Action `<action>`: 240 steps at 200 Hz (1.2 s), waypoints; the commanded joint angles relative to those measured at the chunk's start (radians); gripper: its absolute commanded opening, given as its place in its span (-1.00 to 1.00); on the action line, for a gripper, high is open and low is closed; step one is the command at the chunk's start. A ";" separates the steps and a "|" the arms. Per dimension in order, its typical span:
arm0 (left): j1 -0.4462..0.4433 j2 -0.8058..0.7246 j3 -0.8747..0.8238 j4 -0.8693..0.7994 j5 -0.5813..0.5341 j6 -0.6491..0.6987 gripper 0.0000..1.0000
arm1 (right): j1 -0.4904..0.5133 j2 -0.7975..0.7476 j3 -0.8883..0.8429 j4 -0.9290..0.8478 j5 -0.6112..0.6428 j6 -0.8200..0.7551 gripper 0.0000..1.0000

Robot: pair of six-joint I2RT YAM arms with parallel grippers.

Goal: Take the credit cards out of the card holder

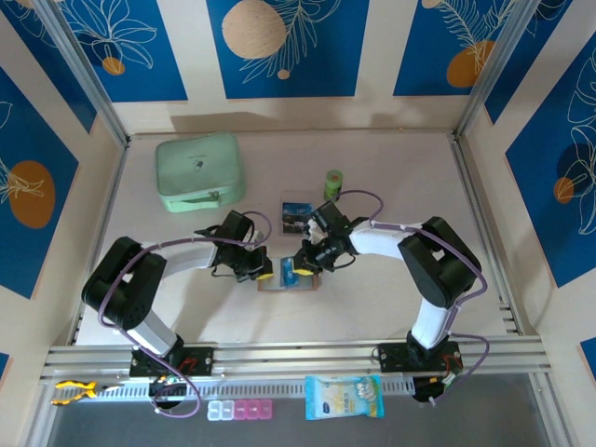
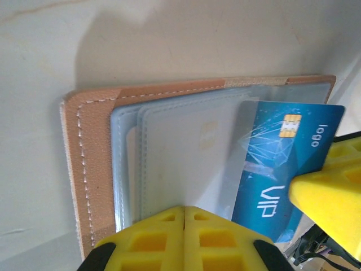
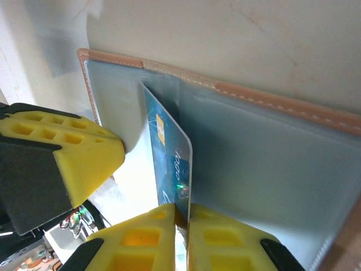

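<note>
We judge the blue card [image 2: 282,164], jutting from the holder [image 2: 90,169] toward 3 o'clock at the middle of the surface [image 1: 391,307], light, stiff and slick, best pinched at its bare edge, where our right hand [image 3: 181,213] is closing while our left hand [image 2: 184,220], pressed together, pins the holder.

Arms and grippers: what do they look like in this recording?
Left arm and right arm match: white links, black joints, black bases, and a purple cable looping along each. The left gripper and right gripper have black finger carriers tipped with bright yellow pads, moulded with a grid of square recesses. No markings are legible.
</note>
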 commanded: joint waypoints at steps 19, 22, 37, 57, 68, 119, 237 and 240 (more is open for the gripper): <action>-0.008 -0.017 -0.023 -0.009 -0.026 -0.026 -0.94 | -0.006 -0.052 0.038 -0.141 0.047 -0.080 -0.75; -0.008 -0.018 -0.022 -0.009 -0.026 -0.027 -0.93 | -0.005 -0.054 0.041 -0.145 0.050 -0.083 -0.76; -0.009 -0.029 -0.018 -0.003 -0.028 -0.032 -0.91 | -0.005 -0.067 0.052 -0.158 0.055 -0.098 -0.77; -0.008 -0.044 -0.005 -0.004 -0.030 -0.036 -0.86 | -0.007 -0.084 0.075 -0.181 0.062 -0.126 -0.80; -0.009 -0.053 0.002 -0.007 -0.033 -0.037 -0.82 | -0.006 -0.090 0.093 -0.200 0.071 -0.155 -0.81; -0.001 -0.092 0.017 -0.032 -0.075 -0.018 -0.67 | -0.011 -0.097 0.209 -0.377 0.170 -0.438 -0.91; 0.011 -0.076 -0.049 -0.018 -0.074 -0.012 -0.30 | -0.034 -0.038 0.498 -0.622 0.494 -1.231 -1.00; 0.012 -0.076 -0.050 -0.016 -0.072 -0.014 -0.30 | -0.038 -0.030 0.511 -0.631 0.488 -1.240 -1.00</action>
